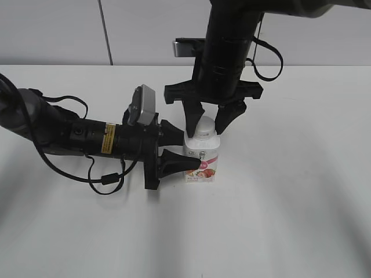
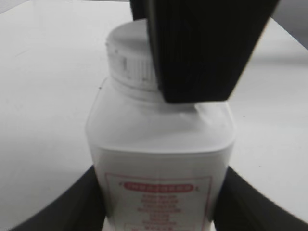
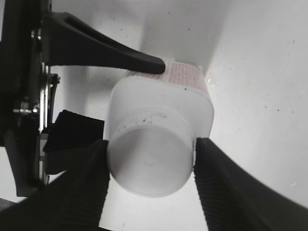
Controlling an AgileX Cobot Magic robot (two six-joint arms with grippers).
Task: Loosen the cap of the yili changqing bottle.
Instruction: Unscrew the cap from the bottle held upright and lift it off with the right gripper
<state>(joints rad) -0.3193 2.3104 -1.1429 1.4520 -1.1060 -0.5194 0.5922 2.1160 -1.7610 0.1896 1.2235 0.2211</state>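
A small Yili Changqing bottle [image 1: 202, 159] stands upright near the middle of a white bench [image 1: 290, 202], braced from two sides. The left tool [image 1: 186, 152] reaches in level from the left, its fingers closed on the bottle's squarish body at label height. The right tool [image 1: 207, 119] comes down from above, its ribbed pads [image 3: 226, 187] set on opposite sides of the white screw cap [image 3: 150, 161] — in the right wrist view they appear to touch the cap's wall, with no gap showing.

The bottle looks light and thin-walled, so it would likely flex or slip if squeezed hard. The flat sides of the body give the left tool the surest purchase against turning; the rounded shoulders would not. The cap is short, smooth on top and finely ribbed round its edge — the ribbing is the place to grip, low enough that the pads do not ride off the rim. Its plastic looks slick, so a firm, even clamp seems wiser than a sudden twist.
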